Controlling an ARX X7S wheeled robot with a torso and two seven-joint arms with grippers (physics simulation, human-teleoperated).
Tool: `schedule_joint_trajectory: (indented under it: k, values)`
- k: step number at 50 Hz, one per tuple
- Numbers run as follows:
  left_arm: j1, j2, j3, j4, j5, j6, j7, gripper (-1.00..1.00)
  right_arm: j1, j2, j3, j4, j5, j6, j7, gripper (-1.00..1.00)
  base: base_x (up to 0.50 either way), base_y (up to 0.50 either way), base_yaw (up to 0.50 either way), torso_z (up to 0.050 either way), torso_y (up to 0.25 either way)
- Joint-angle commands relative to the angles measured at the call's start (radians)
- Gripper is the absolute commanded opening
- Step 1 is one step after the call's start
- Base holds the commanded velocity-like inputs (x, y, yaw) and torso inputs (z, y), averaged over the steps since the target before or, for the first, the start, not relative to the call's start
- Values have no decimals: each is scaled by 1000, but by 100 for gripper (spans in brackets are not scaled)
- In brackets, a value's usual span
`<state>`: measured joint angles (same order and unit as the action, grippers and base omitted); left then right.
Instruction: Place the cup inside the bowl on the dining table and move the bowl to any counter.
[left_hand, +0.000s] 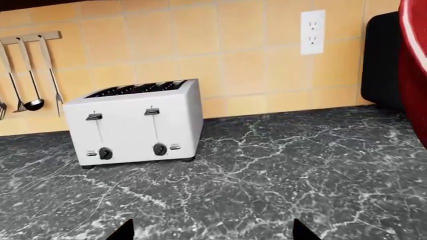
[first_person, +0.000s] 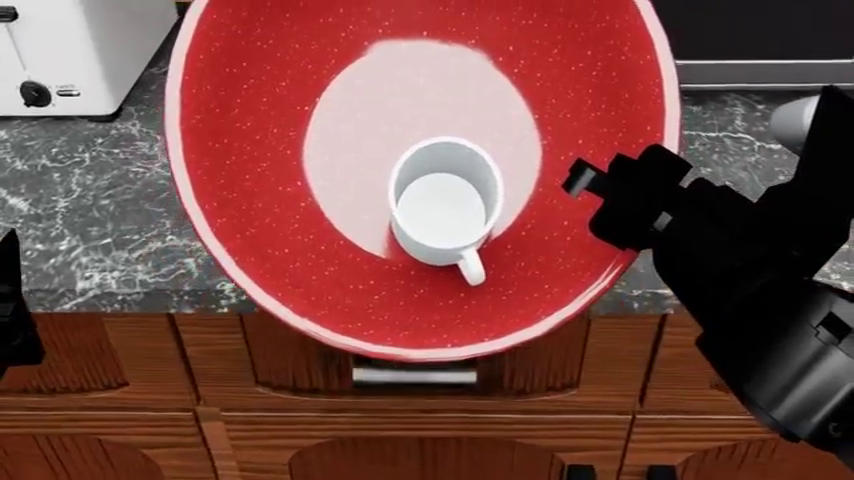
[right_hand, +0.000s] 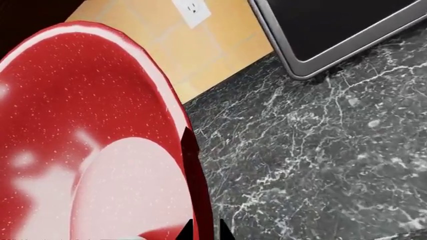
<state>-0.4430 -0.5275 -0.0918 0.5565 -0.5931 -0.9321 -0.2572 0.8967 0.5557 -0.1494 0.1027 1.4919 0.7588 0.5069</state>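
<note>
The red speckled bowl (first_person: 267, 150) is over the black marble worktop (first_person: 94, 220), its near rim overhanging the worktop's front edge, with the white cup (first_person: 445, 212) upright inside it. The right hand (right_hand: 203, 231) pinches the bowl's rim. The left hand (left_hand: 212, 232) is spread wide and holds nothing, facing the white toaster (left_hand: 137, 122).

The bowl (first_person: 267, 150) is cropped by the head view's top edge, hides the counter (first_person: 80, 220) beneath it, and the right gripper's (right_hand: 203, 231) fingertips are cut off by the wrist frame.
</note>
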Motion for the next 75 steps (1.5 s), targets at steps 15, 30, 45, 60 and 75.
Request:
schedule_joint_trajectory:
  k: [15,30,45,60,75]
  values:
    - [-4,7,5,1,10,5,-3,100,-9,-10,11,-4,-12,-9,-18,-100,439,260,0,0,1]
    - [22,1,-7,-9,9,29,7,100,-5,-21,6,34,-29,-24,-6,-100,189,107,0,0,1]
    - [46,4,-11,-13,10,44,4,100,149,-81,-93,287,-102,19,-86,-100,0,0,0,0,1]
    - [84,-1,-42,-23,4,71,14,100,266,-133,-173,615,-167,50,-206,-100,0,0,0,0,0]
    - [91,2,-36,-25,8,78,7,100,297,-168,-219,747,-223,21,-274,-100,0,0,0,1,1]
